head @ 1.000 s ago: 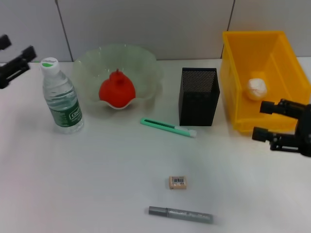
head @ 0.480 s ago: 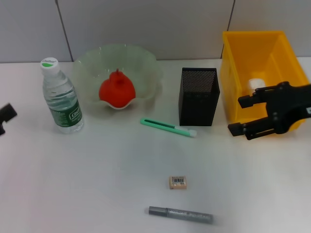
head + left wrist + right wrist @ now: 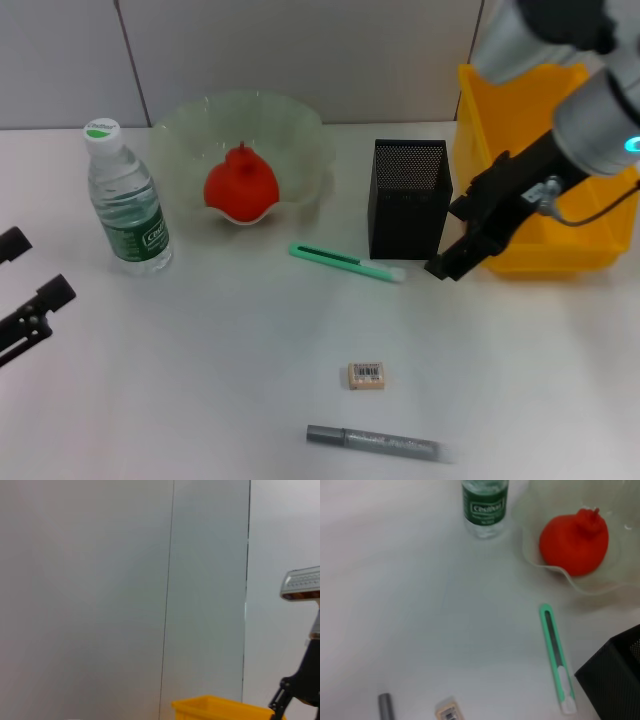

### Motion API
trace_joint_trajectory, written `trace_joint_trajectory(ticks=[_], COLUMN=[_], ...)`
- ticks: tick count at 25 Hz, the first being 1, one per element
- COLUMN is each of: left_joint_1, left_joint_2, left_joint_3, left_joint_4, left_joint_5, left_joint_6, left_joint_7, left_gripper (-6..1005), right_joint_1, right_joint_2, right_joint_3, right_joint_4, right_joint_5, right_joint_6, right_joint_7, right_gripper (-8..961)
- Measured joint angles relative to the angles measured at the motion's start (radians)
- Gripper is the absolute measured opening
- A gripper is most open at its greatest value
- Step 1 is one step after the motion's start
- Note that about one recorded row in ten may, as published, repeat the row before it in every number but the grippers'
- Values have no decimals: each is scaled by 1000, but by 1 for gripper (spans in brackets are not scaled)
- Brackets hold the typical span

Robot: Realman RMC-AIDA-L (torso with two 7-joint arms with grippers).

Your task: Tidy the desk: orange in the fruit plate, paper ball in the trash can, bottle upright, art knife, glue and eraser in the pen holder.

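Right gripper (image 3: 452,238) hovers beside the pen holder (image 3: 409,198), apparently open.

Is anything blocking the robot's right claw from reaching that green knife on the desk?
Nothing visible does. The right gripper hangs beside the black pen holder, and the art knife lies on open desk just in front of the holder.
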Motion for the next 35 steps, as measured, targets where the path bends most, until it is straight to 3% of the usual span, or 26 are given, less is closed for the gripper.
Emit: trace_joint_trajectory(ticks=[6, 16, 21, 35], left_joint_1=[-13, -37, -37, -35], left_joint_2=[-1, -2, -7, -10], left_joint_3=[0, 8, 4, -1], left_joint_4=[-42, -47, -48, -50], left_joint_5=[30, 83, 83, 84], left_joint_6=[-11, -16, -16, -16], left_joint_7=[24, 25, 24, 18], left_gripper=[754, 754, 754, 755], right_joint_1=[38, 133, 147, 144], right_joint_2=[2, 6, 7, 10], right_joint_3=[-157, -184, -186, -190], right_joint_4=[127, 445, 532, 581], right_joint_5=[-38, -33, -32, 6], right_joint_6=[190, 448, 518, 571], right_joint_7=[66, 31, 16, -7], right_gripper=[841, 841, 841, 841])
